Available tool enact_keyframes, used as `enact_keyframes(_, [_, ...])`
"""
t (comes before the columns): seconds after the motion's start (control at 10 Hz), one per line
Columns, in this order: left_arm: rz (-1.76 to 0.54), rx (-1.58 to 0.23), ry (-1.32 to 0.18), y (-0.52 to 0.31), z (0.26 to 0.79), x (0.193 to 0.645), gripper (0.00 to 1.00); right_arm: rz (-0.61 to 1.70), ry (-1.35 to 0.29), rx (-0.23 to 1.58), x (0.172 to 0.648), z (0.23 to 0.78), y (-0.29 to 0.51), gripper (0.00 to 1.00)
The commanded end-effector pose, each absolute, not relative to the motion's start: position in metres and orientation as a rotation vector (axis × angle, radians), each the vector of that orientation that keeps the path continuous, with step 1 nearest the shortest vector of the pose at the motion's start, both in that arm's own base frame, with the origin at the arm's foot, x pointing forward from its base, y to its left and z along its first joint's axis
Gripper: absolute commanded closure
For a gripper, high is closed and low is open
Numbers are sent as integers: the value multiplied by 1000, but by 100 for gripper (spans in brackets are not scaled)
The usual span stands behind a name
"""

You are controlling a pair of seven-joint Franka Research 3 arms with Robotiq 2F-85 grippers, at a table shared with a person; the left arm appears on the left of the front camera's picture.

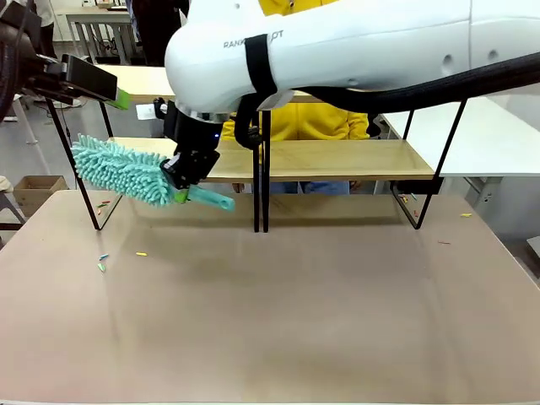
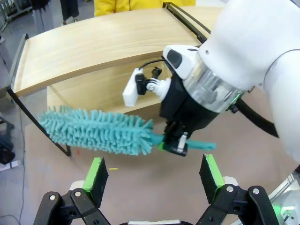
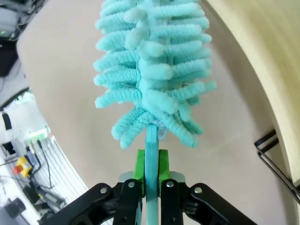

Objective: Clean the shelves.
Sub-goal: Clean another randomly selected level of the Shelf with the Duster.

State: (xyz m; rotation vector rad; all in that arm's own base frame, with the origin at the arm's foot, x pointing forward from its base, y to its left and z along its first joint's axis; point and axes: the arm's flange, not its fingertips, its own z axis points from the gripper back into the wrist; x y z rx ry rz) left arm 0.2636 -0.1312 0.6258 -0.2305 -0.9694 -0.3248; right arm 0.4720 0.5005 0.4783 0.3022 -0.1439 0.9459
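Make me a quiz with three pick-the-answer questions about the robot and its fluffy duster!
1. Where is the duster's fluffy head?
A. at the left end of the shelves, by the lower board
B. flat on the table
C. in the person's hand

2. What colour is the duster?
A. pink
B. teal
C. yellow

3. How is the right claw?
A. wide open
B. shut on the duster's handle
C. shut on nothing

Answers:
1. A, the front view shows it raised beside the lower board.
2. B, head and handle are both teal.
3. B, the green pads squeeze the handle in the right wrist view.

White tables (image 1: 498, 135), grey floor (image 1: 42, 152), cardboard box (image 1: 34, 191)
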Motion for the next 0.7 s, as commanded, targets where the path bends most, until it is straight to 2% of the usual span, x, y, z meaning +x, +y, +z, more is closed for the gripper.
enact_keyframes(0.0, [-319, -222, -976, -130, 626, 263, 0, 959, -95, 385, 459, 477, 456, 87])
enact_keyframes(0.6, [-319, -222, -976, -130, 626, 263, 0, 971, 147, 587, 438, 470, 362, 87])
